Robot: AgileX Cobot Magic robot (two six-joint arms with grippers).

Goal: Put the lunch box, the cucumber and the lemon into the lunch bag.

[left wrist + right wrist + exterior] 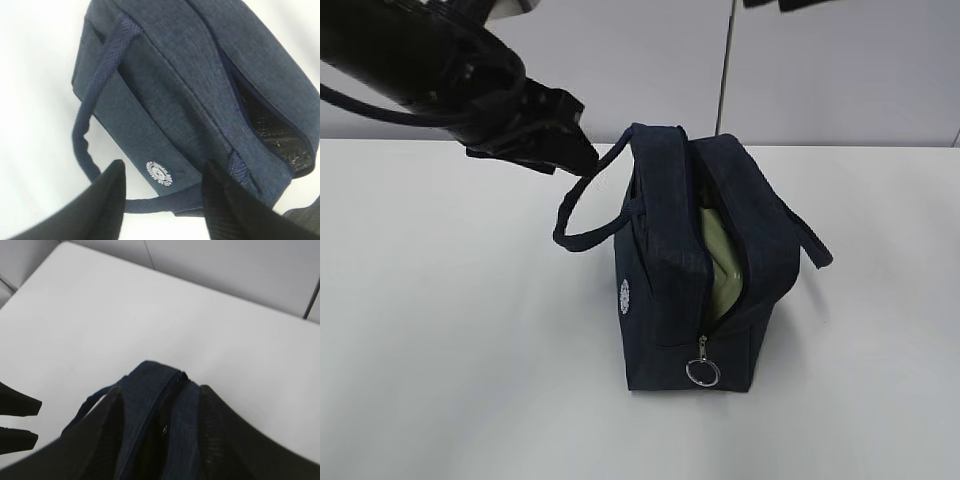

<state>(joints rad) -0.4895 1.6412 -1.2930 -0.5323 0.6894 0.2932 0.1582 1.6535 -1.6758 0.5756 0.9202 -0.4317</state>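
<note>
The lunch bag (695, 290) stands upright on the white desk (440, 350), nearer its far edge, zipper partly undone, ring pull (702, 372) hanging at the front. The sage-green lid of the lunch box (720, 265) shows through the gap. The left claw (162, 200) hangs released, fingers (107, 195) spread above one loop handle (585, 225). The right claw (160, 435) is parted in the air, clear of the bag; it grips nothing.
</note>
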